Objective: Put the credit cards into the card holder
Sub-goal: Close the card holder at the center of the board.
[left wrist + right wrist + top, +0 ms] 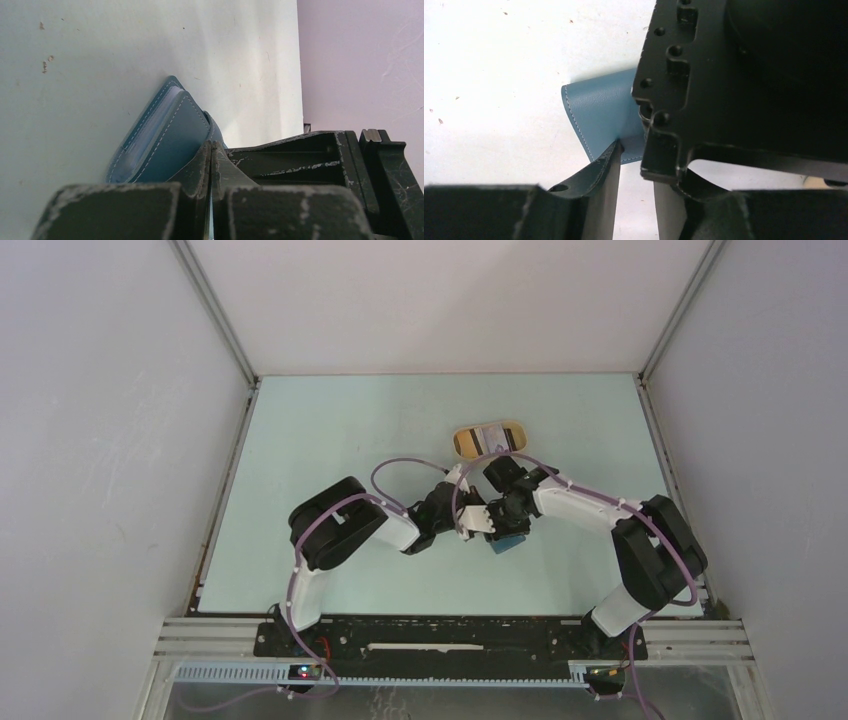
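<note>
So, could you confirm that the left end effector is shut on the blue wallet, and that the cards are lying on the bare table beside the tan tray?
Not quite. The cards lie in the tan tray, not on the bare table beside it, as the top view shows. The left end effector is indeed shut on the blue wallet.

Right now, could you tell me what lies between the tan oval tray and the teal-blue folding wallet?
The right arm's black tool and wrist span it, tan tray to teal wallet, in the top view.
</note>
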Controlling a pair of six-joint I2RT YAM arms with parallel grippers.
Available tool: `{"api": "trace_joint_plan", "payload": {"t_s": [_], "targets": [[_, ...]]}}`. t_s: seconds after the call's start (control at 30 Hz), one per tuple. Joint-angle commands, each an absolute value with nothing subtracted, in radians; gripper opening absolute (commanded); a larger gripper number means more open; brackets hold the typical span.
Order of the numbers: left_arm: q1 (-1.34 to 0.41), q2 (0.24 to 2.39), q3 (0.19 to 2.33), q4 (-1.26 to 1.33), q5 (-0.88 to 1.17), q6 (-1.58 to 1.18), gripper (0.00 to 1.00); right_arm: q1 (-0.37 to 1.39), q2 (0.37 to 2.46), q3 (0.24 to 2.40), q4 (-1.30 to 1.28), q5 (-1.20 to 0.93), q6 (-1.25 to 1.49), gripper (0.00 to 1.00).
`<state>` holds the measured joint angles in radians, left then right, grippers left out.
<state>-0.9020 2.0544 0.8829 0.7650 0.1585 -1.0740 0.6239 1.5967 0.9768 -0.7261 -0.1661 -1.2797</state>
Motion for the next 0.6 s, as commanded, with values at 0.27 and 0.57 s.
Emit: {"api": "trace_joint_plan", "payload": {"t_s": [0.27,0.57], "targets": [[-0.934,2.138,0.841,0.445,0.164,-1.011,0.0,0.514,1.469,0.956,-0.761,-0.368,-1.321,0.45],[-0.933,2.133,0.833,0.454,0.157,-1.012,0.0,0.387,1.488,1.008,-0.785,-0.539,-1.235,0.33]]}}
